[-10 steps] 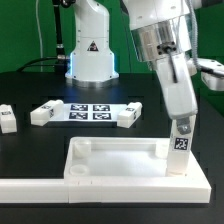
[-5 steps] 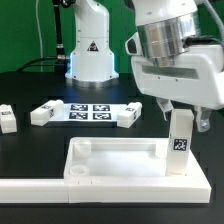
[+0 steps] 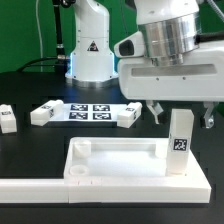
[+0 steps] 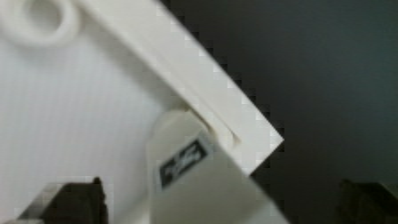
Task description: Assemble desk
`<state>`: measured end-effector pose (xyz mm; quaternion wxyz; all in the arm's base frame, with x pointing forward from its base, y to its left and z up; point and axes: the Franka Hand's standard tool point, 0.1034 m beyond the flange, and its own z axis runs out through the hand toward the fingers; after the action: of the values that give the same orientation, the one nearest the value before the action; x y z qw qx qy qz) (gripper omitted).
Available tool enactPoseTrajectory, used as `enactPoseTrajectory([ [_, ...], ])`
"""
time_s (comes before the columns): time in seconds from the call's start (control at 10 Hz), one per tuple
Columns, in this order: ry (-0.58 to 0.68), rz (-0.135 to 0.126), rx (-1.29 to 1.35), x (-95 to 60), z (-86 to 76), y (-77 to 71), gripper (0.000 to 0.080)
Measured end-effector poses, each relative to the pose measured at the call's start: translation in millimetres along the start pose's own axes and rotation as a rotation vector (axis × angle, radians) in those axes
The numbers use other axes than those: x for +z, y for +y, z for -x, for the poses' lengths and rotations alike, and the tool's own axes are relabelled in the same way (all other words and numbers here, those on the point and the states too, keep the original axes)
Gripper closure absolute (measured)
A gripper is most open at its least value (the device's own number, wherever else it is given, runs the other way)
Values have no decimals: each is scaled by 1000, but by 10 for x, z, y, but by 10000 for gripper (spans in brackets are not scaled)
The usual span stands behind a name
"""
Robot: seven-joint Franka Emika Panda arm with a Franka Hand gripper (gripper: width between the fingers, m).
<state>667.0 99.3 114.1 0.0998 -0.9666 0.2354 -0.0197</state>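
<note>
The white desk top [image 3: 115, 150], a rimmed tray, lies near the front of the table. One leg [image 3: 181, 143] with a black-and-white tag stands upright in the tray's near corner on the exterior view's right. My gripper [image 3: 181, 118] hangs just above that leg, open, one finger on either side and neither touching it. In the wrist view the leg [image 4: 187, 165] stands at the tray's corner rim [image 4: 214, 90], between my dark fingertips [image 4: 71, 200] of the gripper [image 4: 217, 205]. A round socket [image 4: 45, 25] shows in the tray.
Three loose legs lie further back: one [image 3: 8, 120] at the exterior view's left, two more [image 3: 41, 114] [image 3: 127, 117] at either end of the marker board [image 3: 85, 112]. A long white border bar [image 3: 40, 188] runs along the tray's front. The robot base [image 3: 90, 50] stands behind.
The gripper was shut on the leg a second ago; it has opened wide, let go and lifted slightly. The leg stays standing in the tray's corner.
</note>
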Motion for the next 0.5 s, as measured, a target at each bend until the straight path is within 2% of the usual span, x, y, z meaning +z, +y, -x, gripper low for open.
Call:
enactPoseTrajectory([
  [0.1, 0, 5, -133, 46, -4, -9, 150],
  [0.3, -2, 6, -188, 62, -8, 13, 150],
  [0.4, -3, 5, -177, 65, -4, 10, 248],
  [0.5, -3, 5, -175, 65, -4, 10, 383],
])
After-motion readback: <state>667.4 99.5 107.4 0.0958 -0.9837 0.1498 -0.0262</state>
